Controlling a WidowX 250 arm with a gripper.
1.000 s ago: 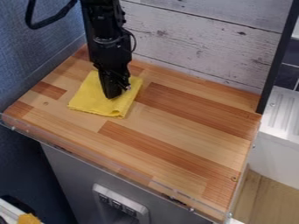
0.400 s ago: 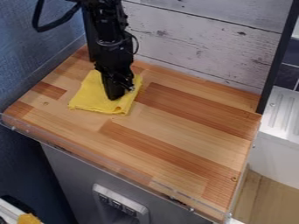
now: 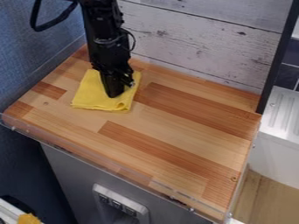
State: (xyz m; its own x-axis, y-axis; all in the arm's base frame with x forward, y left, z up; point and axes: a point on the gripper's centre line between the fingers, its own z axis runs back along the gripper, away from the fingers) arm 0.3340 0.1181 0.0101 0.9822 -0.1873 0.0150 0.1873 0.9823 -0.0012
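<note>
seemingly, the black gripper [image 3: 115, 92] meets the folded yellow cloth [image 3: 89, 95] from above, likely pinning it against the wood-block countertop [image 3: 181, 131]; clamped or not, i cannot tell.

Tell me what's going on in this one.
A black robot arm has its claw down at a yellow cloth, near the cloth's middle; whether it grips the fabric or only rests on it, I can't tell. The cloth lies folded and roughly flat on a wooden counter, toward the blue wall.
</note>
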